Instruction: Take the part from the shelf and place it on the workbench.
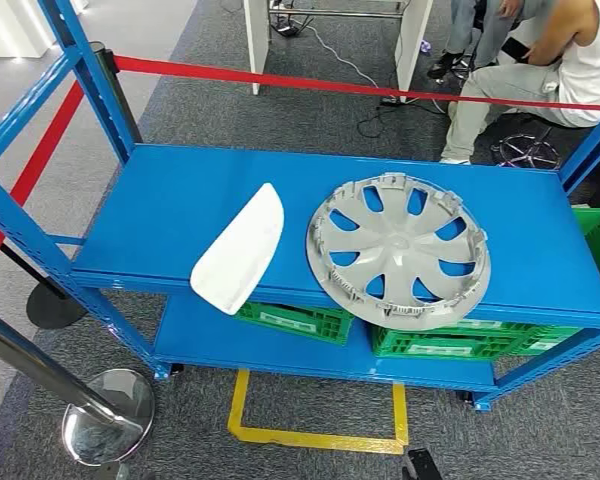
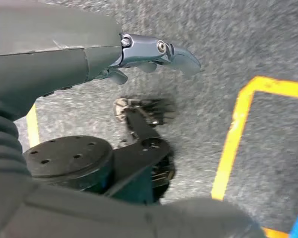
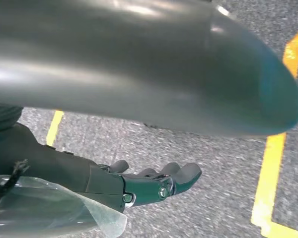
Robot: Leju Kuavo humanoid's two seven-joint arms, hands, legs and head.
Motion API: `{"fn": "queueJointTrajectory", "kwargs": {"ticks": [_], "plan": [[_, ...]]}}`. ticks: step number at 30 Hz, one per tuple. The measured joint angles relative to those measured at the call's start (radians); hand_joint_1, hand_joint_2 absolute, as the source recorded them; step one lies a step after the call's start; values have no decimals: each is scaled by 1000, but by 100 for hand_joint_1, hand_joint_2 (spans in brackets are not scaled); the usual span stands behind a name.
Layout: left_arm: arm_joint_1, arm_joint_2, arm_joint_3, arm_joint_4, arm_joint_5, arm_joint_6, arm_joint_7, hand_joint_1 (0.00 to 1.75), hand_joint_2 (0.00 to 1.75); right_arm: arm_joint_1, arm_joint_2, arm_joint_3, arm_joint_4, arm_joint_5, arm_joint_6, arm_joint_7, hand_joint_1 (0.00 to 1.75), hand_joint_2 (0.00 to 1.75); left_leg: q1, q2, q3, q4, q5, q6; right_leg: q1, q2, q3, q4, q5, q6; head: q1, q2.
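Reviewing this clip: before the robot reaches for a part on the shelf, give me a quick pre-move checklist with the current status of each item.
1. Parts on the top shelf: white panel and silver wheel cover both lie there: ok.
2. Both overhang the front edge; stability: cannot tell.
3. Left hand holds nothing, fingers extended: ok.
4. Right hand holds nothing: ok.
5. Workbench location: cannot tell.
6. Seated person behind the red tape, away from the parts: ok.

The shelf [image 1: 169, 215] top lies open from above, with bare blue left of the white panel [image 1: 239, 250] and hubcap [image 1: 397, 250].
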Motion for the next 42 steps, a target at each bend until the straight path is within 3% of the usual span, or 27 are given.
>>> {"fn": "queueJointTrajectory", "kwargs": {"ticks": [13, 22, 26, 33, 37, 42], "plan": [[4, -82, 224, -182, -138, -29, -109, 0, 0, 11, 77, -189, -100, 206, -17, -49, 0, 0, 0, 0, 0, 0, 0, 0, 0, 0, 0, 0, 0, 0, 0, 0], [22, -136, 342, -460, -186, -56, -226, 0, 0, 34, 132, -296, -185, 313, -17, -78, 0, 0, 0, 0, 0, 0, 0, 0, 0, 0, 0, 0, 0, 0, 0, 0], [36, -163, 390, -612, -207, -62, -334, 0, 0, 47, 159, -344, -230, 386, -12, -94, 0, 0, 0, 0, 0, 0, 0, 0, 0, 0, 0, 0, 0, 0, 0, 0], [63, -186, 402, -854, -137, -37, -438, 0, 0, 67, 171, -372, -271, 385, 15, -89, 0, 0, 1, 0, 0, 0, 0, 0, 0, 0, 0, 0, 0, 0, 0, 0], [67, -188, 399, -974, -151, -5, -508, 0, 175, 72, 175, -372, -276, 373, 20, -87, 0, 0, 1, 0, 0, 0, 0, 0, 0, 0, 0, 0, 0, 0, 0, 0], [67, -181, 384, -1080, -178, 64, -585, 0, 175, 75, 176, -373, -276, 387, 21, -90, 0, 0, 1, 0, 0, 0, 0, 0, 0, 0, 0, 0, 0, 0, 0, 0]]}}
